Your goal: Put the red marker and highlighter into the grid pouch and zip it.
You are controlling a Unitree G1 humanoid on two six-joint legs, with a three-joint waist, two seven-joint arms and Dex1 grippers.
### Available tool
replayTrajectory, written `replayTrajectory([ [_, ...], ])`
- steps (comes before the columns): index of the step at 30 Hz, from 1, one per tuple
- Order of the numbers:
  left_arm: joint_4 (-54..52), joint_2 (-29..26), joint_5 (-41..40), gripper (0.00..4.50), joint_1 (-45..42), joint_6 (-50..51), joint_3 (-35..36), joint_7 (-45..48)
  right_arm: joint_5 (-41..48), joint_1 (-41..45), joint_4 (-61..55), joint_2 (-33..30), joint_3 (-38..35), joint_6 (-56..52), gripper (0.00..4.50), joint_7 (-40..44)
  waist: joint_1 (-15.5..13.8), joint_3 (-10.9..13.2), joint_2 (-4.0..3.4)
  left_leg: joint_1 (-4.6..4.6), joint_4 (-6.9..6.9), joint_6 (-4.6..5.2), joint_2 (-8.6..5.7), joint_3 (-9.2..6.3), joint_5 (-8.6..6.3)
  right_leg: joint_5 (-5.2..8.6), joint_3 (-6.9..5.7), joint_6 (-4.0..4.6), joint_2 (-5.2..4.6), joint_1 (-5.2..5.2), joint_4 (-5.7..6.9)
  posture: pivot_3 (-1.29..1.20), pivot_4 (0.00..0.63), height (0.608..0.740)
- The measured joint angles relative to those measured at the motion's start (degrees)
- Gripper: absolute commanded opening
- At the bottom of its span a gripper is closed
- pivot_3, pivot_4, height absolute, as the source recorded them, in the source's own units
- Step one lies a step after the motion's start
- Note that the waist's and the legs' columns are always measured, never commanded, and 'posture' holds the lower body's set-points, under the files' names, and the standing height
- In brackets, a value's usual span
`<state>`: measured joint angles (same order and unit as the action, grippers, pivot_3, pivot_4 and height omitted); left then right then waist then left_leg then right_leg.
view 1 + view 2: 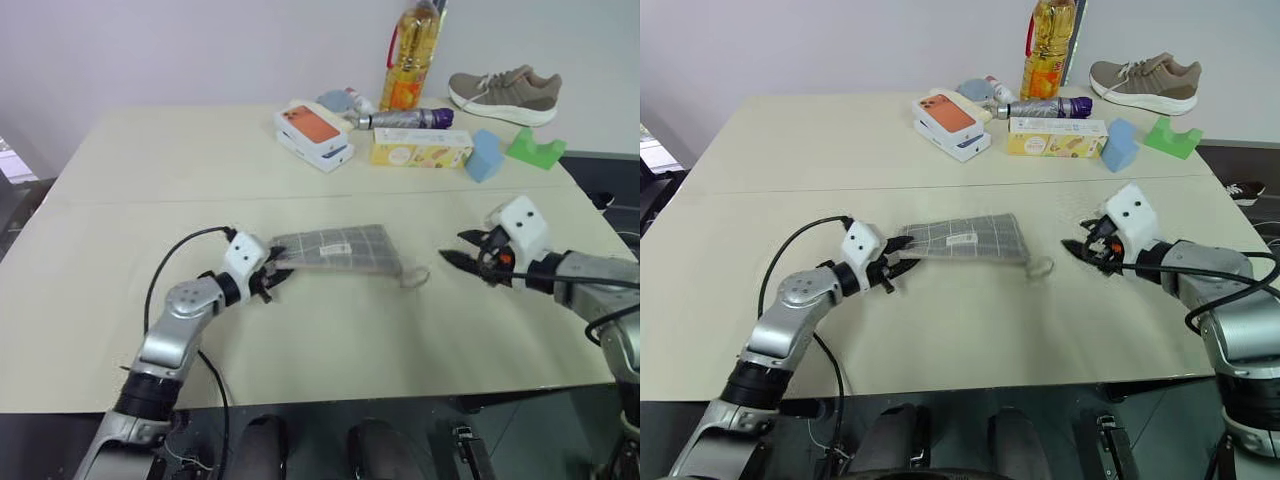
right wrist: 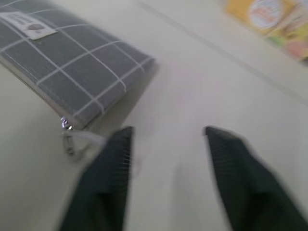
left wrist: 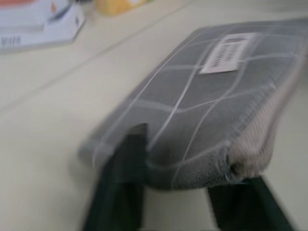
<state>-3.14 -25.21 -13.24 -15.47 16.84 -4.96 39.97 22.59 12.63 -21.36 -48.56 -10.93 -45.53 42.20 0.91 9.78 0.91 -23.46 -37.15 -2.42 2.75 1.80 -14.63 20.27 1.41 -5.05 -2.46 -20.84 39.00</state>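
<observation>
Grid pouch (image 1: 965, 239) is just above the table (image 1: 790, 150) near its centre, white label up, its wrist loop (image 1: 1040, 266) trailing off the end that faces the right edge. Pouch looks closed along its visible edge; the metal zip pull sits at the loop end in the right wrist view. Left gripper (image 1: 902, 255) is at the pouch's other end, fingers (image 3: 127, 168) parted, one on either side of that end; the left wrist view shows the fabric sitting between them, but whether they press on it cannot be told. Right gripper (image 1: 1087, 243) hovers over bare table, apart from the loop end, jaws spread with nothing between them. Red marker and highlighter cannot be made out in any view. Along the far edge: phone boxes (image 1: 952, 125), yellow carton (image 1: 1057, 138), oil bottle (image 1: 1047, 48), blue foam block (image 1: 1120, 146), green foam block (image 1: 1173, 137) and a shoe (image 1: 1145, 82) at the far right corner.
</observation>
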Motion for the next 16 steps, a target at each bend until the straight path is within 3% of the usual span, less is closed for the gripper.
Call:
replayTrajectory([
  [1,-1.25,-0.75,-0.90,3.94,1.09,1.17,0.32,0.74,0.12,-0.93,0.04,0.14,0.00,0.66,4.44,0.32,-0.03,0.00,0.00,0.00,-0.01,0.00,-0.02,0.01,0.00,0.00,0.01,0.00,-0.02,0.01,0.00,0.00,0.150,0.740],
  [2,-2.65,-1.17,-1.94,4.48,2.40,2.48,1.11,1.11,0.21,-1.99,0.09,0.23,-0.06,1.76,4.50,0.83,-0.05,0.00,0.00,0.00,-0.01,0.00,-0.02,0.02,0.00,0.00,0.01,0.00,-0.05,0.02,-0.01,0.00,0.150,0.740],
  [7,-5.84,-3.74,-3.49,4.48,11.53,5.08,8.21,-2.00,2.37,-7.80,2.25,2.08,-3.72,7.39,4.50,4.48,0.05,0.01,0.01,0.05,-0.01,0.00,0.01,0.00,0.00,0.00,0.01,0.00,-0.10,0.06,-0.03,0.00,0.150,0.740],
  [16,-7.84,-4.65,-3.32,4.48,19.56,3.23,17.85,-7.42,3.05,-7.37,10.74,5.27,-4.58,13.83,4.50,6.22,0.00,0.01,0.03,0.14,-0.02,0.00,0.02,0.00,0.00,-0.02,0.00,0.06,-0.14,0.15,-0.03,0.00,0.150,0.740],
])
